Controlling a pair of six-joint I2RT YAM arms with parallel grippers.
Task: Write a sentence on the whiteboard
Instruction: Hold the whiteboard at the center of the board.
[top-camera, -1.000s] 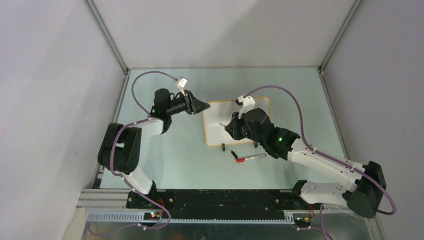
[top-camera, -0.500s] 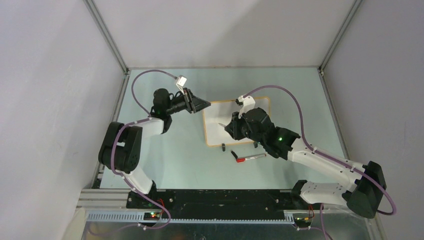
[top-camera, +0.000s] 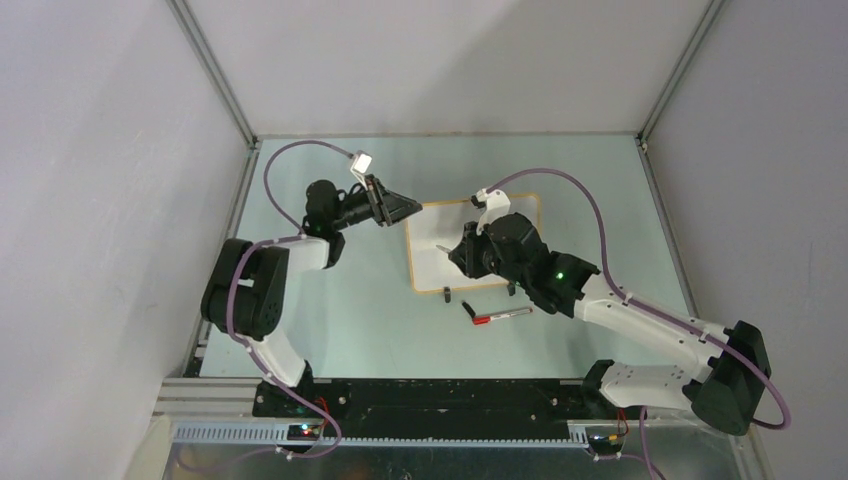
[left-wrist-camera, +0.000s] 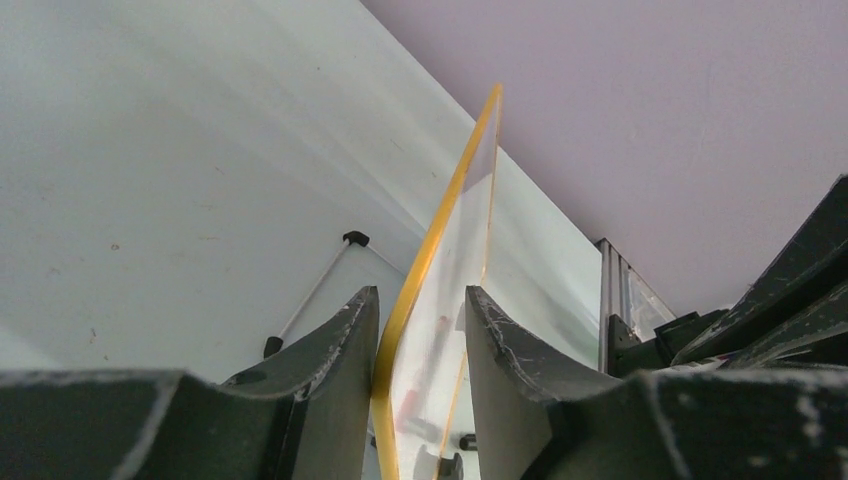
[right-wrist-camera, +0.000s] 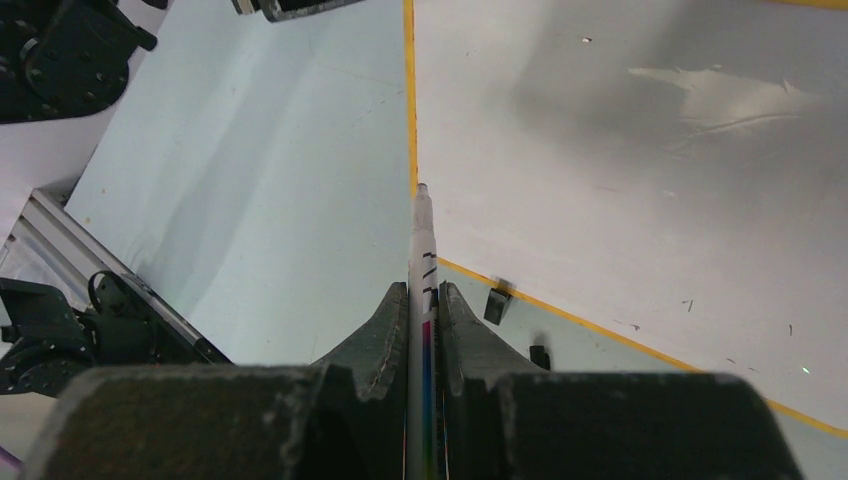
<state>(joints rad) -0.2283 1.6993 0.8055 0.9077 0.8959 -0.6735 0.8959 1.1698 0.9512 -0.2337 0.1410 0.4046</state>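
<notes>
The whiteboard (top-camera: 428, 268) stands at a slant mid-table (top-camera: 350, 300), and as far as it shows in the right wrist view its face (right-wrist-camera: 650, 150) carries no writing, so I judge the sentence is not yet begun. The marker (right-wrist-camera: 424, 235) is pinched tight in the nearly closed right gripper (right-wrist-camera: 423, 290), with its tip over the board's orange left frame rather than the white area. The next move calls for carrying the tip inward to a starting spot and pressing lightly enough not to shove the board. The left gripper (top-camera: 412, 210) sits at the far left corner. Only its wrist view shows its jaws partway open, astride the frame (left-wrist-camera: 440, 220); whether they actually pinch it, I cannot tell. Only the top view shows a red-ended pen (top-camera: 500, 316) lying near the board's near edge.
</notes>
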